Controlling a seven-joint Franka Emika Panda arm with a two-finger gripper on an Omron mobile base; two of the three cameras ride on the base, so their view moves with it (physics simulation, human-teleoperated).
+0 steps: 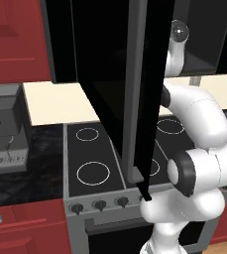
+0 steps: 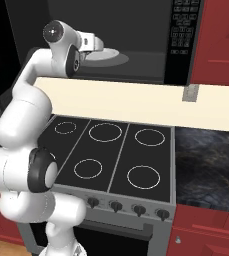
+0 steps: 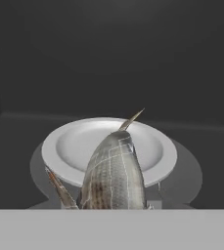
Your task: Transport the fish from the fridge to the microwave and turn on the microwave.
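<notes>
Fish [image 3: 114, 176], pinched by the end effector [image 2: 97, 45], hangs over the microwave's [image 2: 186, 40] plate [image 3: 74, 146].

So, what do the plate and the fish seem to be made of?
Plate: probably glazed ceramic, white and smooth with soft shading along the rim, though plastic is possible. Fish: organic skin, grey-tan and mottled with a scale-like grid, matte to slightly shiny.
</notes>
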